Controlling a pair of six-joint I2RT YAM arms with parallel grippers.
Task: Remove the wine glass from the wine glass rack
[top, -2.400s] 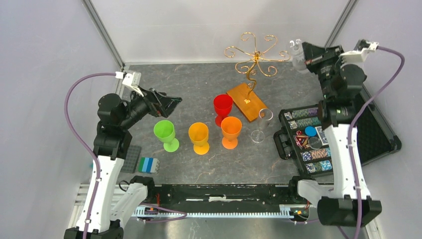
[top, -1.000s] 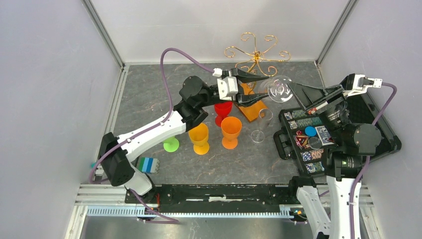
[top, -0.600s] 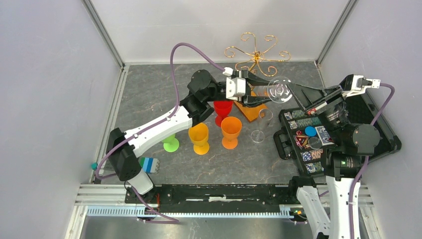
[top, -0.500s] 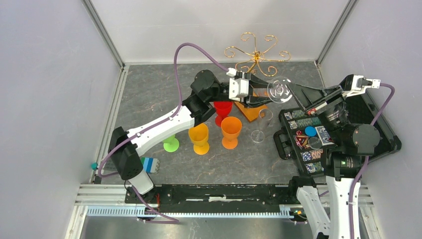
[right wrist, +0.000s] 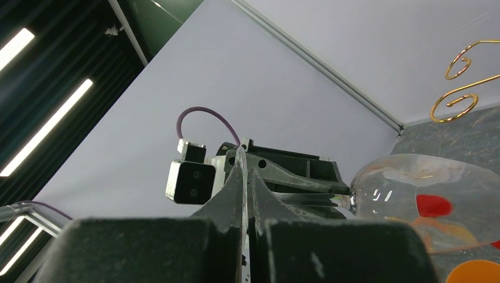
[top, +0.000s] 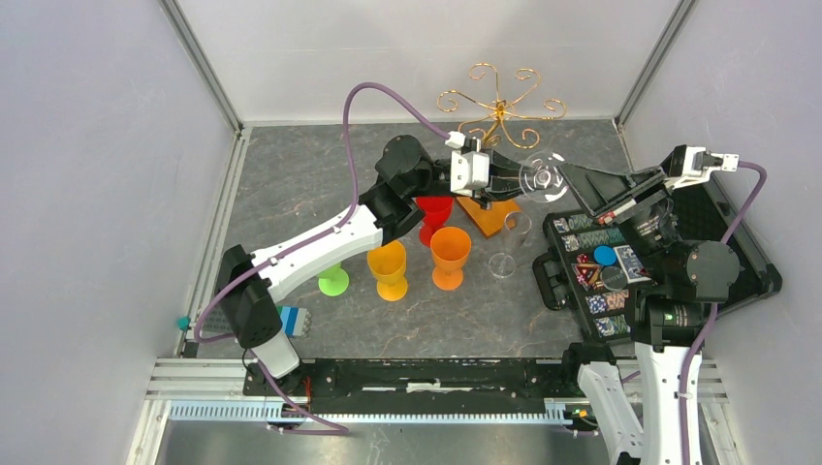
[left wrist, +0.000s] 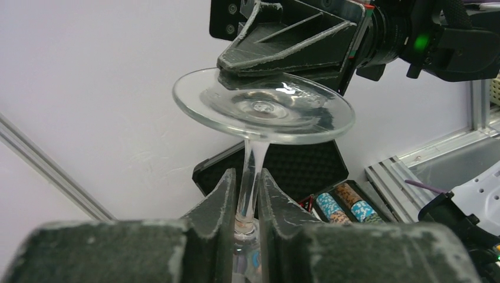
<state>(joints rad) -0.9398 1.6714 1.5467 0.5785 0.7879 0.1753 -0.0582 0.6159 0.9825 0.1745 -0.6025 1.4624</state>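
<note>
Clear stemmed wine glass [top: 543,177] is up in mid-air between the two arms, already free of the thin gold wire rack [top: 499,114] with the curly arms. The rack stands just behind it toward the back wall, and none of its curls touch the glass.

What matters here is how the glass lies. Its round foot is tipped up toward the overhead camera, so you look almost flat onto the disc, and the stem runs down from there to the bowl underneath. So the long axis is foot-high, bowl-low, a bit tilted.

The right gripper [right wrist: 244,177] comes in from the right and is pinched tight on the thin rim of the foot. The left gripper [left wrist: 248,183] comes from the opposite side with its two fingers [left wrist: 221,194] clamped either side of the stem, right below the foot, no gap that I can see. So both are on it, and the left one sits nearer the bowl and most of the weight.

My guess is a handoff: the right one lets go and backs off along the plane of the foot so it doesn't lever that skinny stem. The red plastic goblet [top: 433,208] and orange plastic goblet [top: 450,254] stand below, so I'd keep it high
</note>
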